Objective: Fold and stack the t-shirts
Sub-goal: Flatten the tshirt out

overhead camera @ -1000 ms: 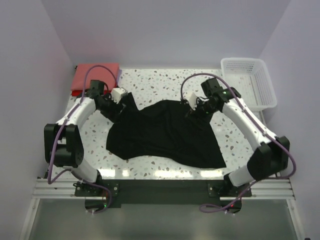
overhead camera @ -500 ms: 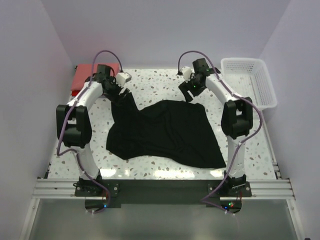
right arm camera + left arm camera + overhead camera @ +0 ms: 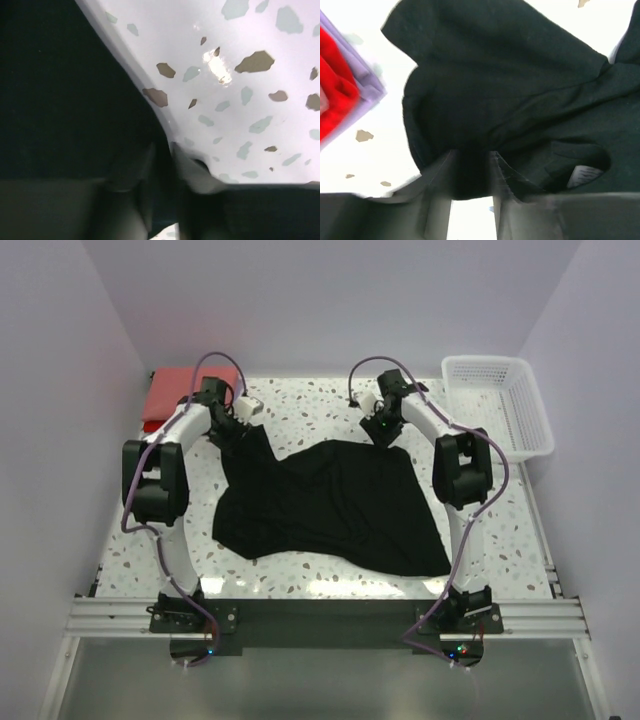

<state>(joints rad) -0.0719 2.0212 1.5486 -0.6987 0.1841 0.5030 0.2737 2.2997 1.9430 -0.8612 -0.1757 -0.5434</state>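
The black t-shirt [image 3: 330,505] lies spread out and rumpled on the speckled table. My left gripper [image 3: 237,432] is at its far left corner. In the left wrist view the black t-shirt [image 3: 510,75] bunches into the gap of the left gripper [image 3: 471,167], which is closing on it. My right gripper [image 3: 382,433] is at the far right corner. In the right wrist view the right gripper [image 3: 162,157] pinches the edge of the black t-shirt [image 3: 60,100]. A folded coral-red t-shirt [image 3: 168,395] sits at the back left, and the left wrist view shows it [image 3: 332,100] with a purple-blue one [image 3: 365,75].
A white lattice basket [image 3: 500,405] stands at the back right corner of the table [image 3: 320,405]. Purple-grey walls close in the back and both sides. Both arms stretch from the near rail to the far half of the table.
Both arms have stretched farther back, bringing the grippers to the shirt's far corners. Both pairs of jaws have narrowed onto the black cloth. The shirt itself has hardly shifted.
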